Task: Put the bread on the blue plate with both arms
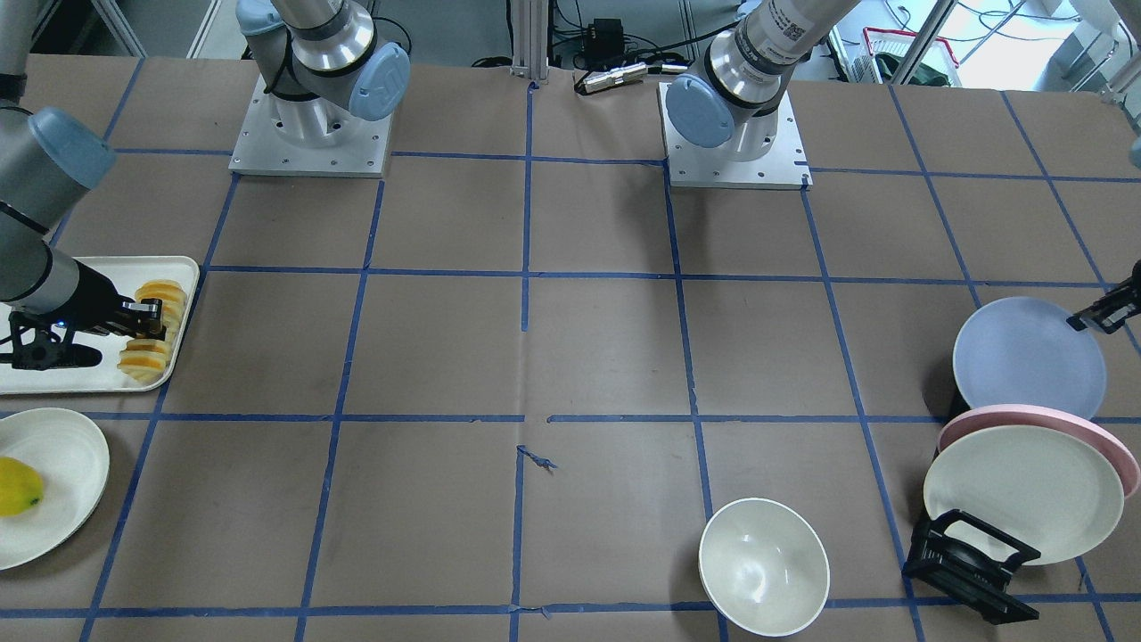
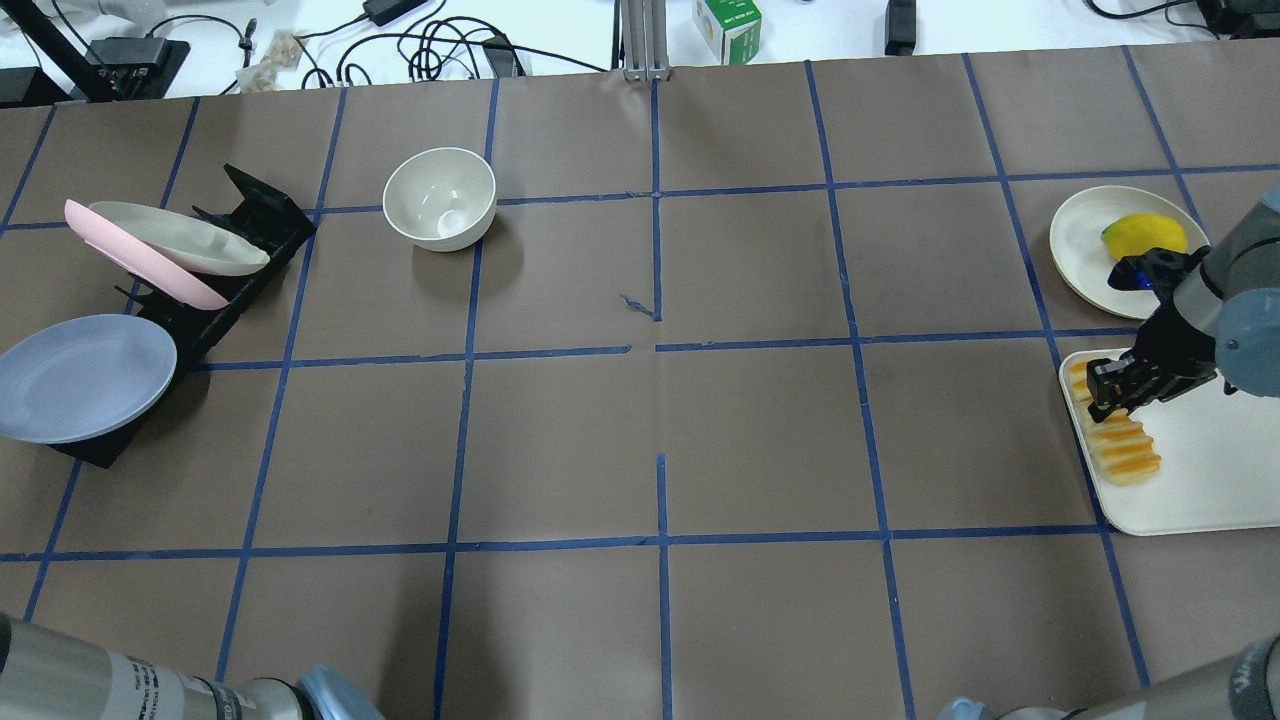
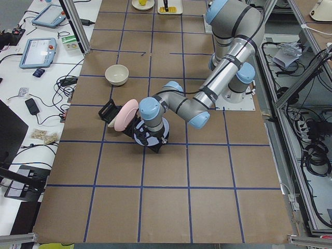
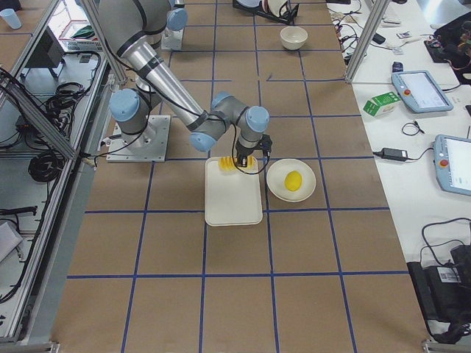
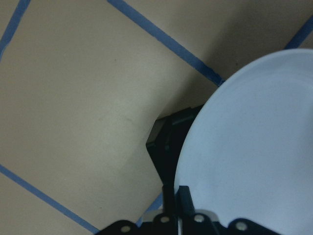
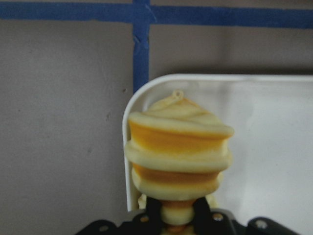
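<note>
The bread [image 1: 150, 355] lies along the edge of a white tray [image 1: 80, 379]; it also shows in the overhead view [image 2: 1128, 450] and fills the right wrist view [image 6: 178, 152]. My right gripper [image 1: 148, 323] is closing on the bread near its middle, with a finger on each side [image 6: 177, 215]. The blue plate [image 1: 1025, 357] leans tilted at the end of a black rack [image 2: 100, 445]. My left gripper [image 1: 1086, 319] is shut on the plate's rim, the rim between the fingers in the left wrist view [image 5: 177, 196]. In the overhead view the left gripper is out of frame.
A cream plate [image 1: 62, 464] with a smooth yellow fruit [image 1: 18, 486] sits beside the tray. A pink plate [image 1: 1114, 450] and a cream-white plate [image 1: 1025, 490] stand in the rack [image 1: 972, 566]. A white bowl [image 1: 764, 566] stands near the rack.
</note>
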{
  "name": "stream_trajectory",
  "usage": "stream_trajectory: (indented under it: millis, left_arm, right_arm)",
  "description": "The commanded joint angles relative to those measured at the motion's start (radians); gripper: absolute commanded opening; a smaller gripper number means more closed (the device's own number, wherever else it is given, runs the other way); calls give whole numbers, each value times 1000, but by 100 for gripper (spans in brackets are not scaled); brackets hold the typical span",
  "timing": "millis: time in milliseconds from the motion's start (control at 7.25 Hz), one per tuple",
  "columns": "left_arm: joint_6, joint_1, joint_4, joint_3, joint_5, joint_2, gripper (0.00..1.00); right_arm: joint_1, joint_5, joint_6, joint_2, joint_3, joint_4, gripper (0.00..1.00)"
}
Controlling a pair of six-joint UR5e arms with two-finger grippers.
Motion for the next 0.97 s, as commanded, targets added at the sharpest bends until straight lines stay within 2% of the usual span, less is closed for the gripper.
stream_trajectory:
  millis: [0, 414, 552, 690, 828]
  left_arm:
    - [60, 24, -138, 32, 68, 72, 0]
    - [149, -30, -382, 60, 31, 245, 0]
    - [137, -70, -444, 34, -36, 301, 0]
    - [129, -134, -453, -7, -120, 339, 0]
    - [62, -254, -443, -60, -160, 350, 0]
  right_arm:
    - [0, 0, 2, -9, -5, 15, 0]
    - [1, -2, 7, -61, -43, 36, 0]
    - [9, -2, 37, -89, -61, 73, 0]
    - [14, 7, 80, -113, -95, 143, 0]
    - [18, 14, 108, -135, -139, 223, 0]
